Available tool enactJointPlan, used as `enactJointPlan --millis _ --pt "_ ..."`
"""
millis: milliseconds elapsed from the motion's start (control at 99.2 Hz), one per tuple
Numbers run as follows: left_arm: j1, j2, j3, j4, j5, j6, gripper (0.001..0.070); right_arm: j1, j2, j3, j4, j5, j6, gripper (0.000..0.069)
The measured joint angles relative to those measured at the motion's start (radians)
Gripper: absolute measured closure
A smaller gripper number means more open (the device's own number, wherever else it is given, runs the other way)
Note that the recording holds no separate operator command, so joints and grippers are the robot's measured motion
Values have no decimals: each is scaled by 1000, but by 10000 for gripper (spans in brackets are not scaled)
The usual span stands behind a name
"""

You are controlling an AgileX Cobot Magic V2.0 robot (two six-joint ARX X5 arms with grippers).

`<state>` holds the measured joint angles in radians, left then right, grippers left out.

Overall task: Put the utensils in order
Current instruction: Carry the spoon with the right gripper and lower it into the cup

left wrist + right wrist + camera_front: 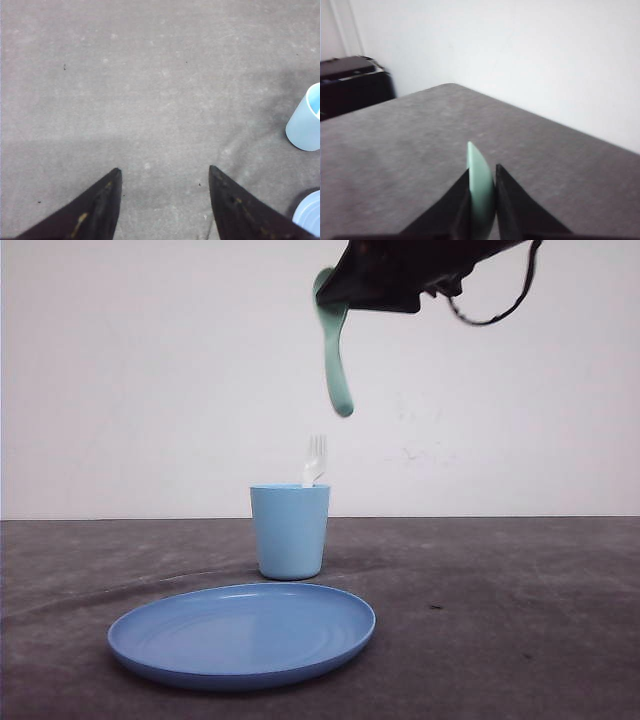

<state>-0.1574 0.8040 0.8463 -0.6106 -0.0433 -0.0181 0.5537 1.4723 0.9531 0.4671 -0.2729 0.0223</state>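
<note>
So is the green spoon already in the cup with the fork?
No, the green spoon hangs from the right gripper well above the cup, where the fork stands alone.

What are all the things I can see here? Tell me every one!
Spoon: one, mint green, up in the air above the cup, handle hanging down, pinched in the right gripper.
Fork: one, white, standing in the cup, tines up.
Cup: one, light blue, upright on the table behind the plate.
Plate: one, blue, round, flat on the table at the front, nothing on it.
Table: one, dark grey.
Wall: one, white, behind the table.
Dark box-like thing: one, black, beyond the table edge; too blurred to name.
Right gripper: one, black, shut on the spoon.
Left gripper: one, black, open above bare table, holding nothing.
</note>
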Motion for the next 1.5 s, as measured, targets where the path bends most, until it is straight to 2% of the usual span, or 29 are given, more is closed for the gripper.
enactJointPlan --millis 292,393,847,1149,1341,1411,1502 --pt "0 0 0 0 0 0 379 23 161 0 263 17 -69 646" --pt "0 0 0 0 0 0 379 26 209 2 307 23 -79 646" --pt "0 0 0 0 8 0 379 31 387 119 294 43 -112 646" --pt "0 0 0 0 9 0 379 43 429 126 177 43 -113 646" --pt "0 0 0 0 9 0 379 49 429 126 150 56 -113 645" --pt "0 0 0 0 9 0 379 50 429 126 138 69 -113 623" --pt "0 0 0 0 9 0 379 50 429 127 112 88 -113 539"
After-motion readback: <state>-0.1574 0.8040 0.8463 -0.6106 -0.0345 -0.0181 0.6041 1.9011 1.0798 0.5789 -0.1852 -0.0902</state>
